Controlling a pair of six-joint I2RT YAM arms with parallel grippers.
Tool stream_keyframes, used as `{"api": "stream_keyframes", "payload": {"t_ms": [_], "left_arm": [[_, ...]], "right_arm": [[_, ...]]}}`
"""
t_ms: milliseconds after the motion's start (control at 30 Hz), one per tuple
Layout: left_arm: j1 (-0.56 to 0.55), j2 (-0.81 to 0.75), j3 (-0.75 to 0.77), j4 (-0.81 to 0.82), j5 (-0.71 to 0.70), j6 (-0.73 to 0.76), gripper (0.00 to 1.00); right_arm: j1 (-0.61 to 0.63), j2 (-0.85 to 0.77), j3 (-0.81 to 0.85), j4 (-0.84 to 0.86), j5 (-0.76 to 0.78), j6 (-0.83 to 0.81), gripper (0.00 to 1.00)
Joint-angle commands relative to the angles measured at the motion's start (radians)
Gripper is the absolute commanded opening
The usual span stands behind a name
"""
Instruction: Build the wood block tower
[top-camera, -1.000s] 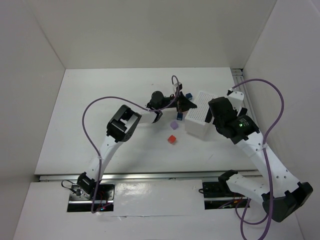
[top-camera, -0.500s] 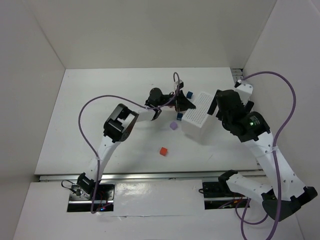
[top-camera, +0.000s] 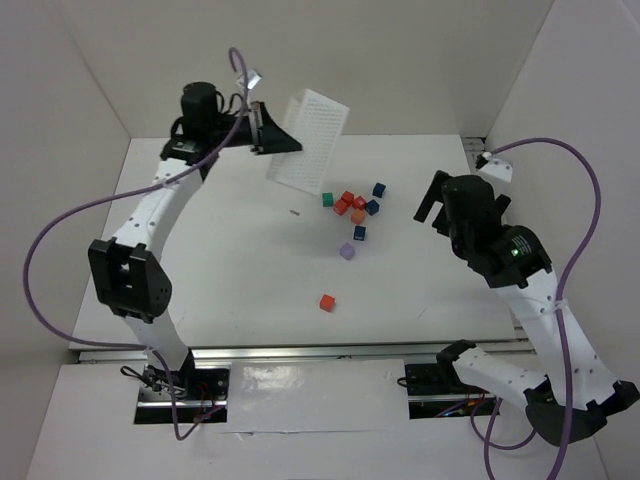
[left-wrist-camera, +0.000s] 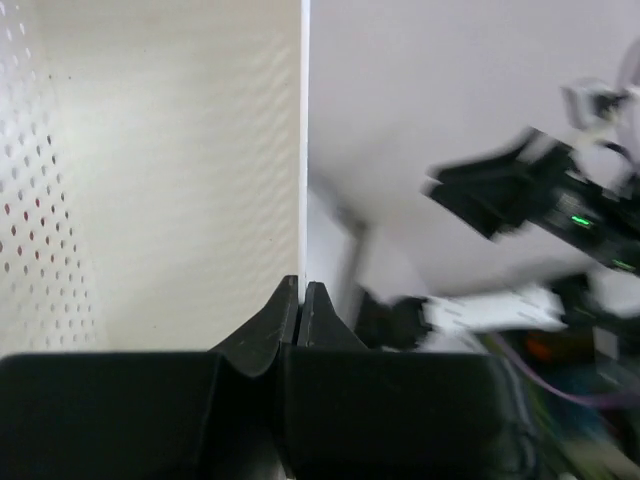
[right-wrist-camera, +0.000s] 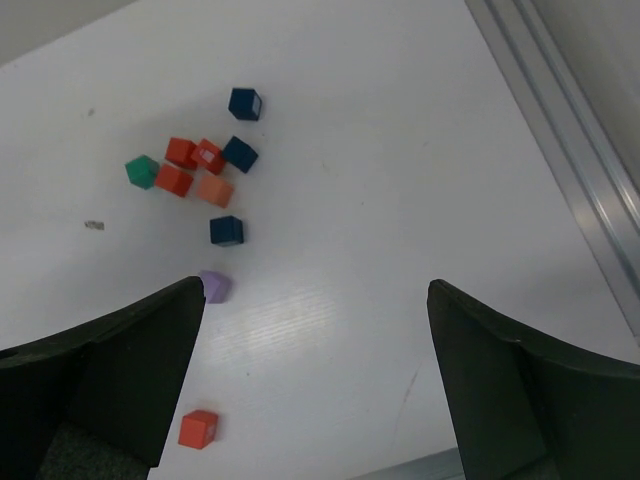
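Tray (left-wrist-camera: 150, 180) seemingly in tight left claw (left-wrist-camera: 301, 288)

The site was a robotics lab test cell: plain white panel walls (top-camera: 300, 60) enclosed a white table (top-camera: 220, 260), with purple cabling (top-camera: 545, 141) and an aluminium mounting rail (top-camera: 300, 351).

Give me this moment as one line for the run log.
left claw: shut on white tray, held tilted above table | right claw: open, empty | wood blocks: loose on table, none stacked
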Motion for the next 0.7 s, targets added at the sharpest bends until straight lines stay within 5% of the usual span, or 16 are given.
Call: {"api": "stream_keyframes", "payload": {"t_ms": [0, 67, 133, 233, 433, 667], "left_arm": [[0.145, -0.053, 0.000, -0.703, -0.359, 0.554, 0.00], [0.181, -0.063, 0.000, -0.729, -0.448, 0.588, 0.00], [0.190, -0.075, -0.034, -0.763, -0.759, 0.600, 0.00], [0.201, -0.075, -0.095, -0.763, -1.014, 0.600, 0.00], [0.201, -0.014, -0.157, -0.739, -1.248, 0.562, 0.00], [0.202, 0.095, -0.132, -0.730, -1.418, 0.571, 0.00]], "right_arm": [[0.009, 0.017, -0.101, 0.116, -0.077, -0.014, 0.99], [0.009, 0.028, -0.115, 0.138, -0.115, -0.014, 0.99], [0.009, 0.056, -0.170, 0.167, -0.169, -0.014, 0.99], [0.009, 0.079, -0.257, 0.248, -0.316, -0.014, 0.99], [0.107, 0.171, -0.437, 0.389, -0.477, 0.040, 0.96], [0.271, 0.347, -0.439, 0.442, -0.402, 0.091, 1.00]]}}
